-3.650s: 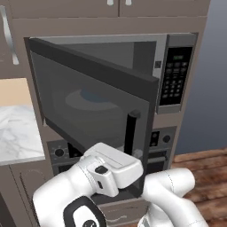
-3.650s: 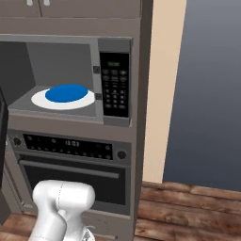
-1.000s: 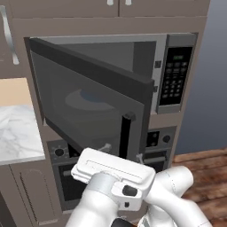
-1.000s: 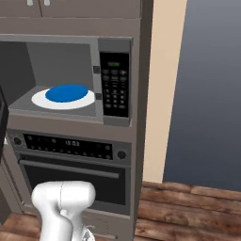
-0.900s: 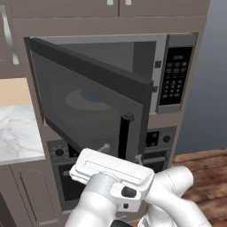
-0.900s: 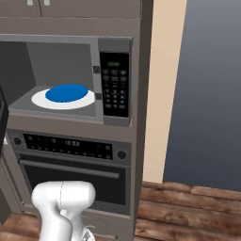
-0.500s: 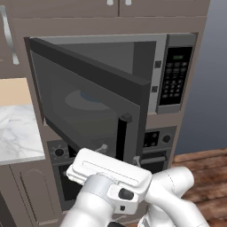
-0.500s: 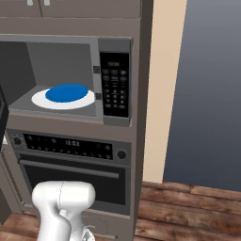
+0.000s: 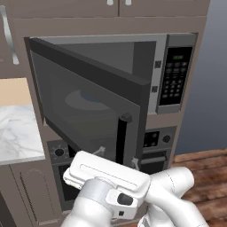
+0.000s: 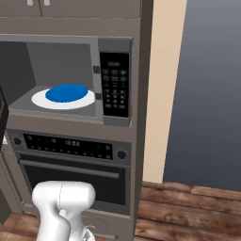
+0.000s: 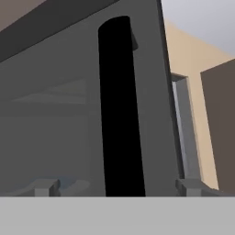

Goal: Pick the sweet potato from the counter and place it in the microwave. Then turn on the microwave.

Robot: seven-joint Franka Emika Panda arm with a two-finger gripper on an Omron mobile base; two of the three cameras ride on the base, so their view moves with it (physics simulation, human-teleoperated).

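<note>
The microwave (image 10: 61,47) stands open, its dark glass door (image 9: 84,111) swung out to the left. Inside, a blue plate (image 10: 68,92) lies on the white turntable (image 10: 44,101). My gripper (image 9: 117,157) is open just below the door's free edge, with the black door handle (image 9: 120,137) between its fingers (image 9: 100,151). The hand view has the handle (image 11: 120,110) straight ahead, midway in my gripper (image 11: 117,187), with one fingertip (image 11: 43,187) on each side of it. The counter (image 9: 17,133) lies at the left. The sweet potato is out of view.
The black keypad panel (image 10: 115,84) is on the microwave's right side. An oven (image 10: 70,174) with knobs and a clock display sits beneath it. Wood floor (image 10: 188,212) and a beige wall (image 10: 162,94) lie to the right.
My hand and the door handle have shifted slightly to the left. The jaws have stayed open.
</note>
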